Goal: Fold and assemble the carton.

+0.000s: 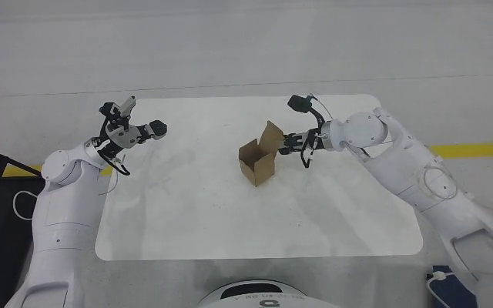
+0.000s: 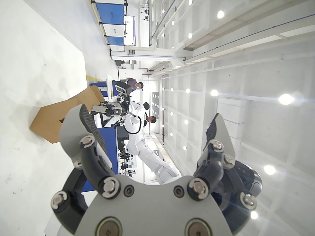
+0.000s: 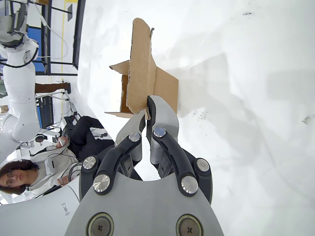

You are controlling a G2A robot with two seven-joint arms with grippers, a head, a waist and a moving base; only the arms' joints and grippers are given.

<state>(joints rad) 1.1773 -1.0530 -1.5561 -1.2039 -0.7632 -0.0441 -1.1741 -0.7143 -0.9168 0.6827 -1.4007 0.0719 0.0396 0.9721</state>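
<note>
Cardboard flap (image 3: 139,69) pinched in the right gripper (image 3: 145,110), carton (image 3: 167,87) mid-table.
The right gripper's fingers are closed together on the edge of one raised flap. The brown carton stands open-topped near the middle of the white table (image 1: 192,215), its other flaps spread outward. Farther off, by the table's far left corner, the left gripper (image 2: 149,114) hangs with fingers spread wide, holding nothing, well apart from the carton.

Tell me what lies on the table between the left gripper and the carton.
Nothing: bare table separates left gripper and carton in the top view.
</note>
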